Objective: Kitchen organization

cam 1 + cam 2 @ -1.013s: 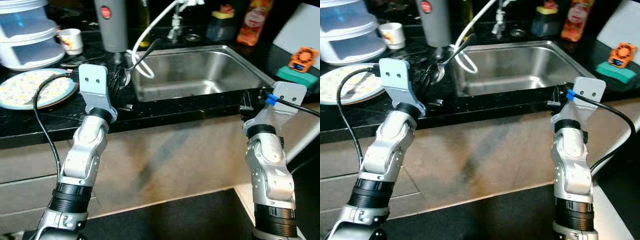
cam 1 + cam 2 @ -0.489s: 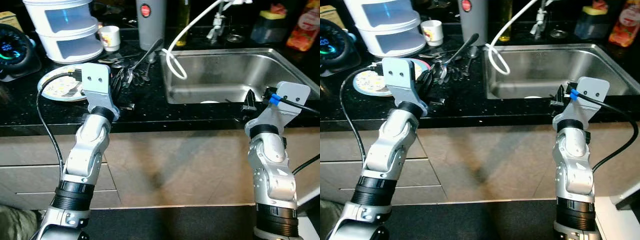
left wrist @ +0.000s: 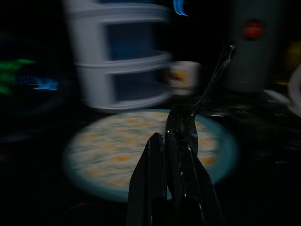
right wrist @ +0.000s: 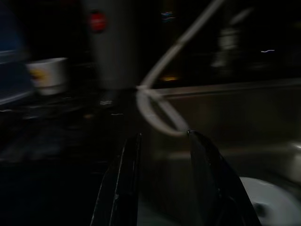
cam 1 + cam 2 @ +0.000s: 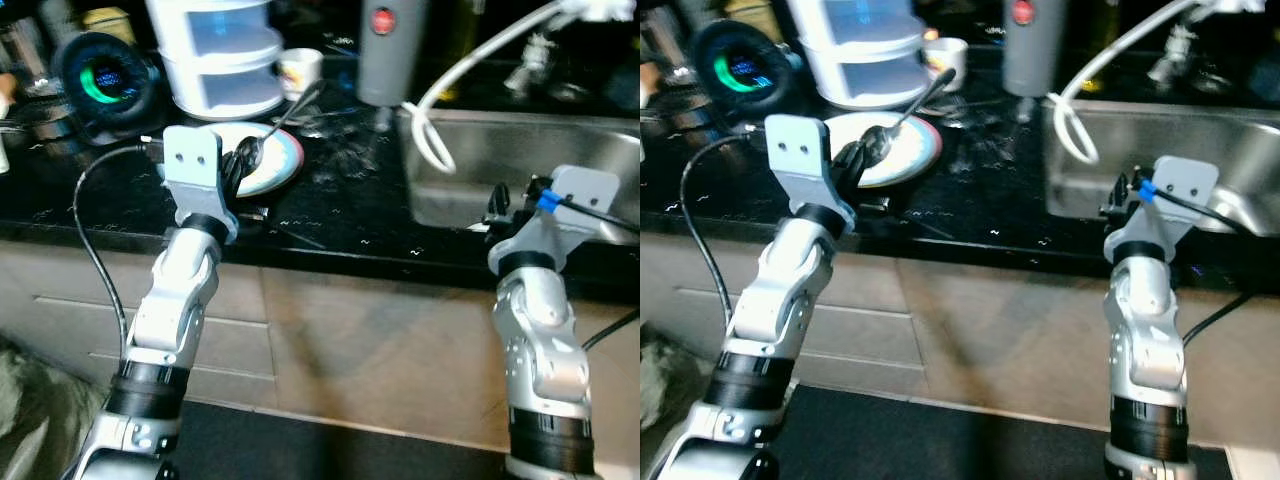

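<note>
My left gripper (image 5: 236, 172) is shut on a dark metal spoon (image 5: 250, 151). The spoon's long handle (image 3: 212, 79) slants up and away past the fingertips. It hangs just over the near edge of a patterned plate with a blue rim (image 5: 281, 166), which lies on the black counter (image 5: 350, 215). In the left wrist view the plate (image 3: 108, 160) spreads out under the shut fingers (image 3: 155, 155). My right gripper (image 5: 497, 205) stands open at the counter's front edge by the steel sink (image 5: 520, 125); nothing is between its fingers (image 4: 130, 146).
A white stacked container (image 5: 220, 55), a small cup (image 5: 298, 70) and a grey cylinder with a red button (image 5: 385, 45) stand at the back. A white hose (image 5: 440, 105) loops into the sink. A round device glowing green (image 5: 105, 80) sits far left.
The camera has swung left, so the sink has slid right and the plate now lies right before the left gripper. Both arms have swung with it, with the spoon still held.
</note>
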`<state>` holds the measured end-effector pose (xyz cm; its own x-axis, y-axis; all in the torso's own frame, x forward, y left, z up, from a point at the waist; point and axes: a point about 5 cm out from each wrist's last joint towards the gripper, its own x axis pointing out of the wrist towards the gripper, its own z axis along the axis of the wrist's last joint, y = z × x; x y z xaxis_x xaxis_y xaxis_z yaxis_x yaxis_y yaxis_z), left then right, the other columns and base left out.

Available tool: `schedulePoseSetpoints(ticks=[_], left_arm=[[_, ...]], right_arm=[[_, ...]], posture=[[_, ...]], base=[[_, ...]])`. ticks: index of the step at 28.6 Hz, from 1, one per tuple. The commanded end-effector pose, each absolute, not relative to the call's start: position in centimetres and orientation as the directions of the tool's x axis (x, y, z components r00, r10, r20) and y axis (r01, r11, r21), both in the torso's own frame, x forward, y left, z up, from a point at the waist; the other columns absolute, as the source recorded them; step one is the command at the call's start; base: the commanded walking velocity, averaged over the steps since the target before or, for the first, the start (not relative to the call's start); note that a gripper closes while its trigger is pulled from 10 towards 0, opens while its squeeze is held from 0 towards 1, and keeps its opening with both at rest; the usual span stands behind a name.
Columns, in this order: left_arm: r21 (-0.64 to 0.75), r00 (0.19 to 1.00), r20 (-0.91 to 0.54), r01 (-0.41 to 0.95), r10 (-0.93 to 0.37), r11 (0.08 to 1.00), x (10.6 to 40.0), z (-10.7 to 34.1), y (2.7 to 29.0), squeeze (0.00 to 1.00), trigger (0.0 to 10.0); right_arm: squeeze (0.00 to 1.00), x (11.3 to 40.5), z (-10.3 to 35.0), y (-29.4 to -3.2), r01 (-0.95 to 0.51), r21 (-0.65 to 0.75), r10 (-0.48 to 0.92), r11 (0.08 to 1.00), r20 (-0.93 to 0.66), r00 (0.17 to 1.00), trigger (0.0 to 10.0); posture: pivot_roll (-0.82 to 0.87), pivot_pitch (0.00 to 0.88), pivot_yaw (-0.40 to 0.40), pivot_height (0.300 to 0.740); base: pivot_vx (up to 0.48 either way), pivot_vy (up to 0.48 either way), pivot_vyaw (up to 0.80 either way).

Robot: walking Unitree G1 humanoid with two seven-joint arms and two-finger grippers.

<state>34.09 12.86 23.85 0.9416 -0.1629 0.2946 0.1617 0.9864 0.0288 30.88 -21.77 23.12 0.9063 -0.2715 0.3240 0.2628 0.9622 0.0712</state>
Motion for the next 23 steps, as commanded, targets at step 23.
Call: schedulePoseSetpoints(ticks=[23], left_arm=[[0.051, 0.952, 0.258, 0.155, -0.162, 0.987, 34.36, 23.33, 12.91, 0.00, 10.0]], right_arm=[[0.00, 30.70, 22.38, -22.04, 0.278, 0.130, -0.304, 0.952, 0.277, 0.911, 10.0]], posture=[[0.00, 0.050, 0.031, 0.740]], base=[[0.000, 0.000, -0.38]])
